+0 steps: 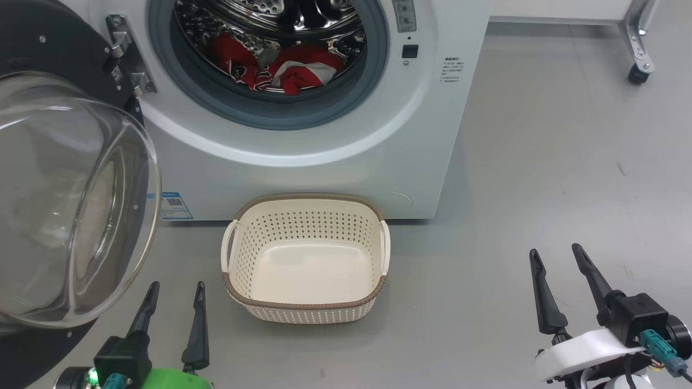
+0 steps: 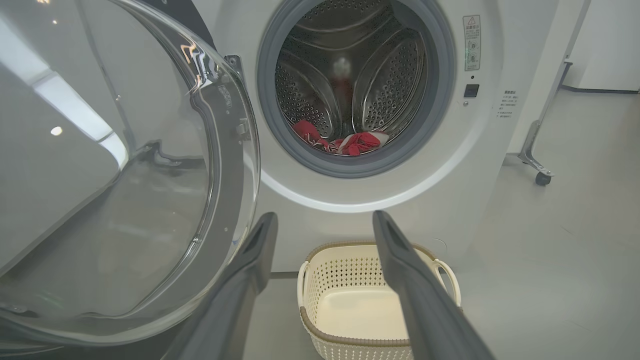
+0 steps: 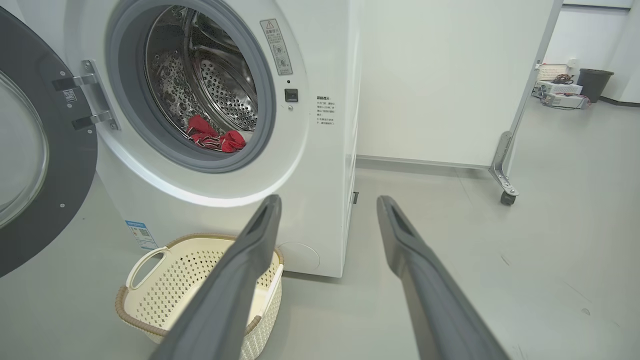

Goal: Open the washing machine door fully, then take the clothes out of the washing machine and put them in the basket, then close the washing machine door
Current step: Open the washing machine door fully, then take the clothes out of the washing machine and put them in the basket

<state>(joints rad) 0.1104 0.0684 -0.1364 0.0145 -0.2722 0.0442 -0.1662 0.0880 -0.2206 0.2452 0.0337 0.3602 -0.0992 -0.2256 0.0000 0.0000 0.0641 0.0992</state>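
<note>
Clothes (image 1: 294, 73), red with white bands, lie bunched at the bottom of the perforated steel drum (image 1: 270, 13), just behind the grey rubber seal (image 1: 259, 113) of the white washing machine (image 1: 303, 167). The washing machine door (image 1: 54, 189) stands swung wide to the robot's left on its metal hinge (image 1: 127, 54), with its bulging glass bowl facing outward and ringed by the black inner face. On the grey floor (image 1: 513, 173), just in front of the machine and below the drum opening, sits the cream basket (image 1: 308, 198) with its brown rim and white side handles, its pale bottom bare. The left gripper (image 1: 178, 285) hangs low beside the basket's left side, near the door's glass, with its fingers spread apart and empty. The right gripper (image 1: 555, 249) hovers well to the right of the basket over the floor, its fingers likewise apart and empty. A small blue label (image 1: 174, 205) shows low on the machine's front.
</note>
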